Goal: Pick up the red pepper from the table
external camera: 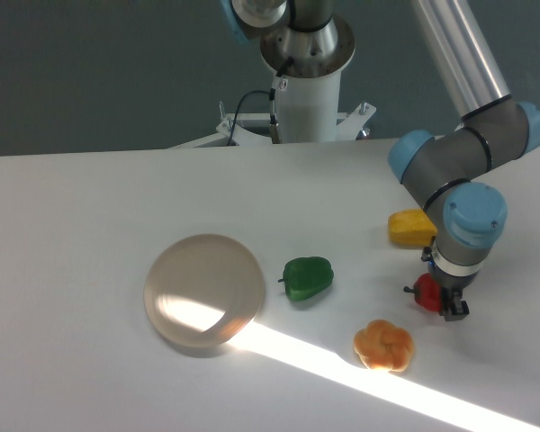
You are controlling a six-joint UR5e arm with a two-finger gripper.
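Note:
The red pepper (424,294) is small and glossy, and lies on the white table (90,216) at the right, its dark stem pointing left. My gripper (439,288) comes down over it from above, with the grey and blue wrist covering the pepper's right side. One dark finger (454,310) shows at the pepper's lower right; the other is mostly hidden behind the wrist. The jaws look closed against the pepper, which sits at or just above the table surface.
A yellow object (408,227) lies just behind the gripper. An orange lobed object (383,346) sits in front and to the left. A green pepper (307,277) and a round beige plate (204,289) lie further left. The arm's base (306,85) stands at the back edge.

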